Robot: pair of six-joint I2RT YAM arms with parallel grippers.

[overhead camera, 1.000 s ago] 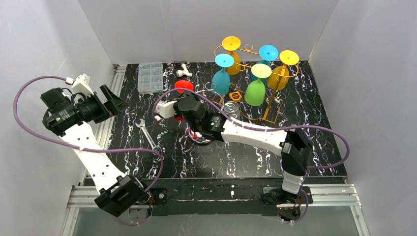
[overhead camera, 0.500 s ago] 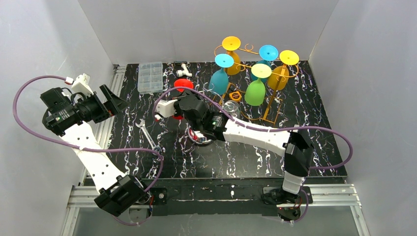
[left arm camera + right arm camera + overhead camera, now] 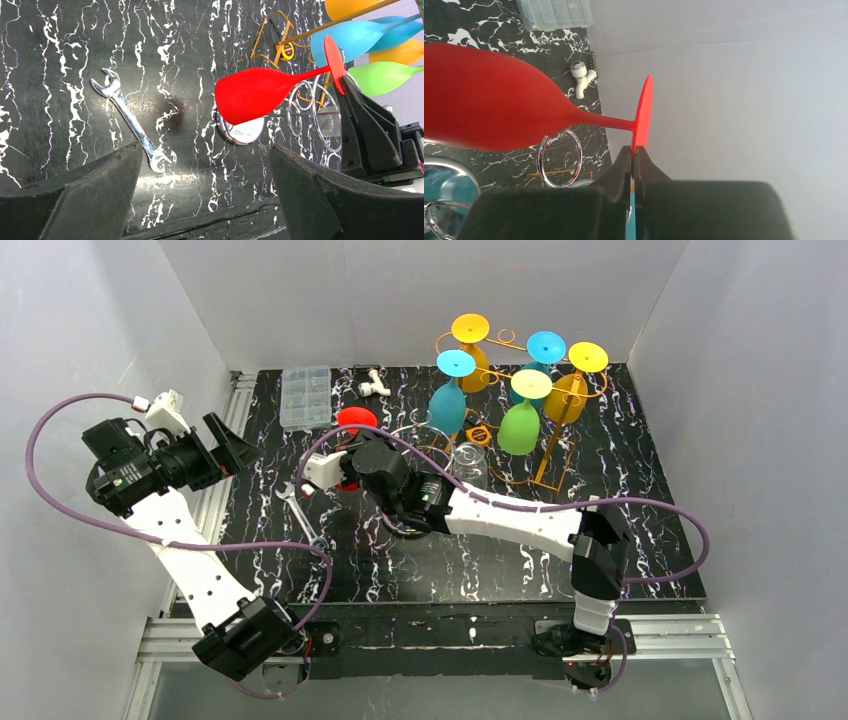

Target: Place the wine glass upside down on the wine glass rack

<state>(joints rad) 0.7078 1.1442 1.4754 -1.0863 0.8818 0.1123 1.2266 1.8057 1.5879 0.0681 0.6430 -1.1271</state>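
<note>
Rack [image 3: 550, 460] sits right of and a little beyond the red wine glass [image 3: 255, 92], which my right gripper [image 3: 633, 150] holds clamped by the foot's rim above mid-table — foot up, bowl down — while my left gripper [image 3: 204, 147] hangs wide apart, far left.

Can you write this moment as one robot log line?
right jaws: shut on red wine glass base | left jaws: open, empty | wine glass rack: five glasses hanging
</note>
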